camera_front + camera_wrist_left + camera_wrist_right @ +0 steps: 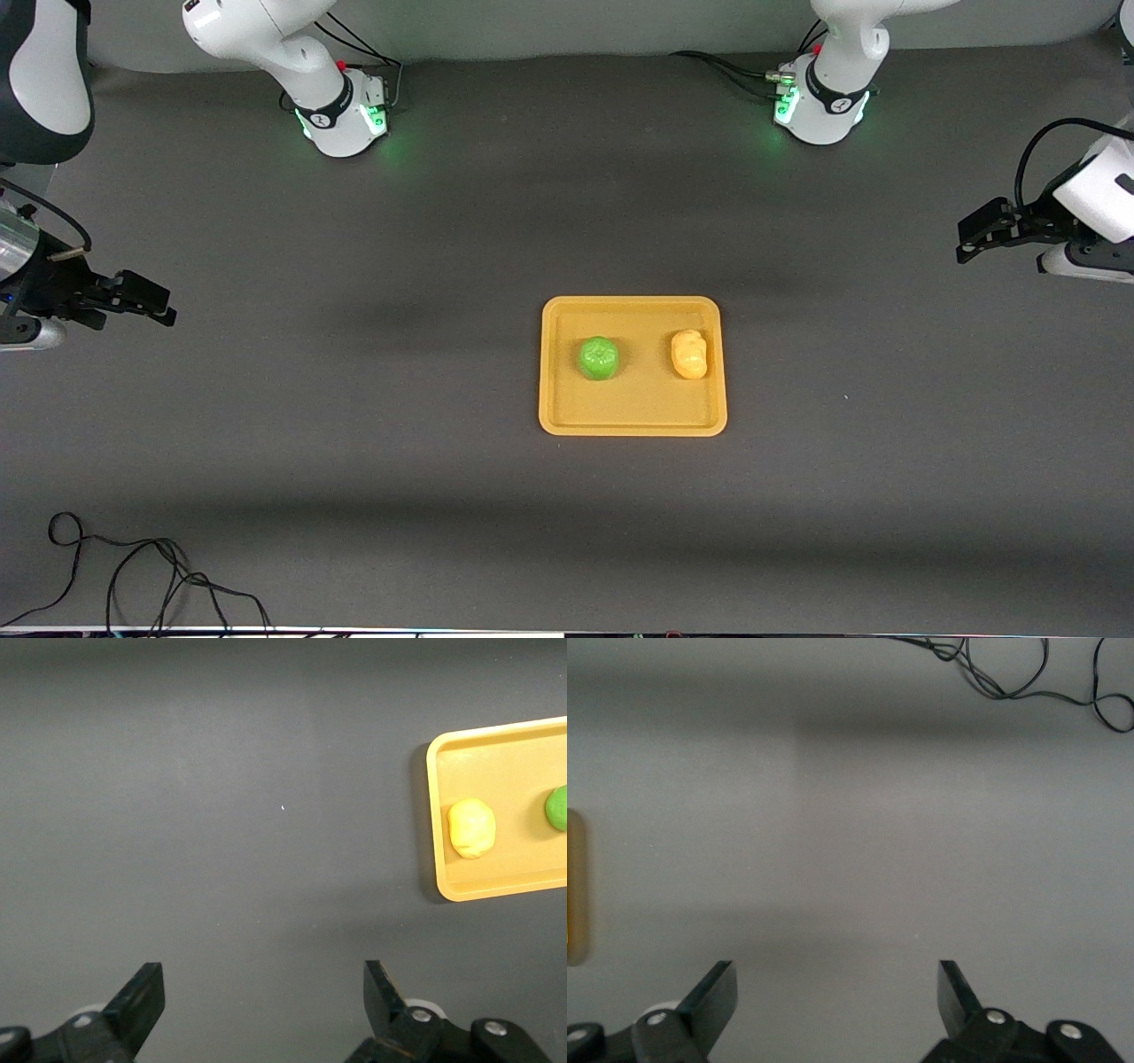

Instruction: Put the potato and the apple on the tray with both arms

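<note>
The apple (599, 358) and potato (689, 354) lie apart on the tray (633, 425), apple at nine o'clock, potato at three. Both pincers, left (974, 232) and right (151, 301), hang released over bare surface (354, 443) at its ends; the placing looks done, nothing left to grasp.

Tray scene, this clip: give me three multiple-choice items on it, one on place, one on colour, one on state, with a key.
1. Where is the apple?
A. On the bare table
B. On the tray, toward the right arm's end
C. In the right gripper

2. What colour is the potato?
A. Yellow-orange
B. Red
C. Brown

3. How is the left gripper?
A. Shut on the potato
B. Shut, empty
C. Open, empty

Key: 1 B, the front view shows the apple inside the rim beside the potato. 2 A, it nearly matches the tray. 3 C, the left wrist view shows its fingers spread over bare table; the right gripper is open too, and both arms wait at the table's ends.
</note>
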`<act>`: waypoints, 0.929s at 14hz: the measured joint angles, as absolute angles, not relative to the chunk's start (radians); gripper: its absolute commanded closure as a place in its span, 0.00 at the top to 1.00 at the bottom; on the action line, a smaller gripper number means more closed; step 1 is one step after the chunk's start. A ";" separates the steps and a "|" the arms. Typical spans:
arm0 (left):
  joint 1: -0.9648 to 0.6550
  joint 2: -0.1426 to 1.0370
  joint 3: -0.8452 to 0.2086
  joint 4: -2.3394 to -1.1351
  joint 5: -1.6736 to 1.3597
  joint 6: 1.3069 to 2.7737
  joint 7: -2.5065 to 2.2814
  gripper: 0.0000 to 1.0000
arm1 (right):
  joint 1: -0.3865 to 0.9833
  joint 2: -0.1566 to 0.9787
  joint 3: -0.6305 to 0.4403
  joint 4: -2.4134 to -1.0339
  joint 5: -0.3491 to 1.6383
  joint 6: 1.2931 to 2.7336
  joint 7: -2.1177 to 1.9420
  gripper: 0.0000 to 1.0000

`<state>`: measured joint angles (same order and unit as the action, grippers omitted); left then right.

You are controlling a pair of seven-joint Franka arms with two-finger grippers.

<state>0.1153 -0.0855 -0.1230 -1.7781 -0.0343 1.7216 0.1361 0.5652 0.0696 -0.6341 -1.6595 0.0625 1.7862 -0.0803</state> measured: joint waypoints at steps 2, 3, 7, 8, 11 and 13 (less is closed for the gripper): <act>0.115 -0.093 -0.123 -1.788 -0.034 1.722 0.136 1.00 | 0.568 0.059 -0.634 -1.657 0.061 1.765 -0.080 1.00; 0.115 -0.095 -0.123 -1.791 -0.034 1.723 0.136 1.00 | 0.568 0.057 -0.634 -1.656 0.060 1.757 -0.080 1.00; 0.115 -0.103 -0.124 -1.812 -0.034 1.736 0.136 1.00 | 0.568 0.055 -0.637 -1.631 0.060 1.704 -0.077 1.00; 0.115 -0.104 -0.124 -1.816 -0.034 1.739 0.136 1.00 | 0.568 0.054 -0.636 -1.626 0.060 1.695 -0.067 1.00; 0.115 -0.105 -0.124 -1.824 -0.034 1.741 0.136 1.00 | 0.433 0.051 -0.491 -1.615 0.059 1.668 -0.032 1.00; 0.115 -0.106 -0.125 -1.825 -0.034 1.741 0.136 1.00 | 0.207 0.041 -0.258 -1.612 0.058 1.665 -0.030 1.00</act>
<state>0.1152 -0.1055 -0.1247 -1.8252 -0.0342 1.7414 0.1361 0.2069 0.0408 -0.2584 -1.6121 0.0579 1.6650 -0.0301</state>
